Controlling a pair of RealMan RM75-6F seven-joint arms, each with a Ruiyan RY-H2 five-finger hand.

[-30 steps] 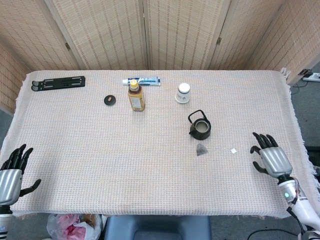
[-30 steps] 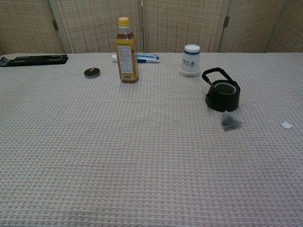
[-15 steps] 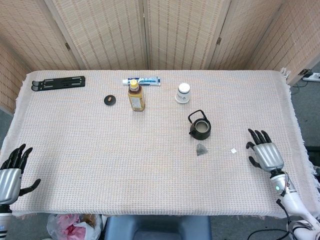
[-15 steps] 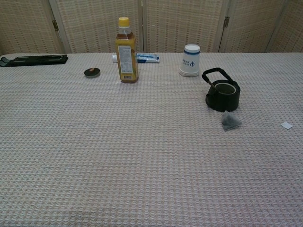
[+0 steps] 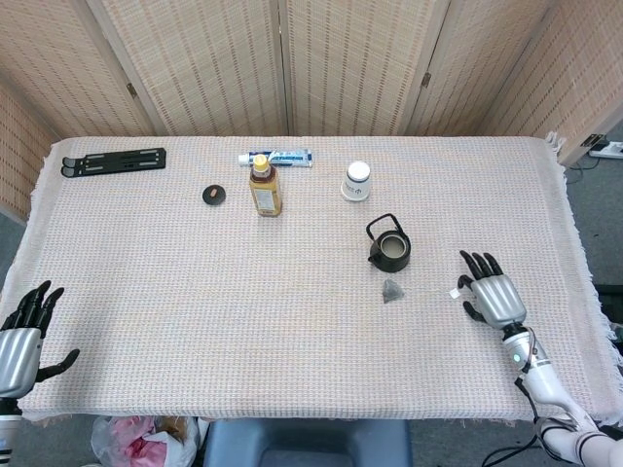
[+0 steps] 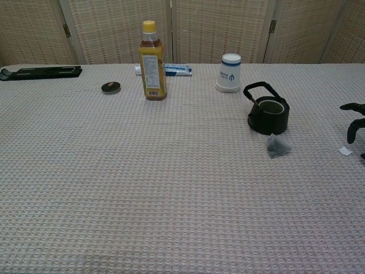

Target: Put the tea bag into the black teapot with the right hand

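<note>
A grey pyramid tea bag point(image 5: 393, 291) point(image 6: 278, 146) lies on the cloth just in front of the black teapot point(image 5: 390, 249) point(image 6: 268, 113), which stands lidless with its handle up. The bag's small white tag point(image 5: 454, 292) point(image 6: 345, 151) lies to the right. My right hand point(image 5: 494, 296) is down at the cloth, open, fingers spread, just right of the tag; only its fingertips point(image 6: 353, 122) show at the chest view's right edge. At the table's near left corner my left hand point(image 5: 23, 336) is open and holds nothing.
A tea bottle point(image 5: 264, 187), a small dark lid point(image 5: 213, 195), a toothpaste tube point(image 5: 275, 158), a white cup point(image 5: 357, 181) and a black stand point(image 5: 113, 161) sit along the far side. The table's edge point(image 5: 574, 253) runs to the right of my right hand.
My right hand has moved left and forward over the table, from near the right edge to just beside the white tag. The left hand stayed put.
</note>
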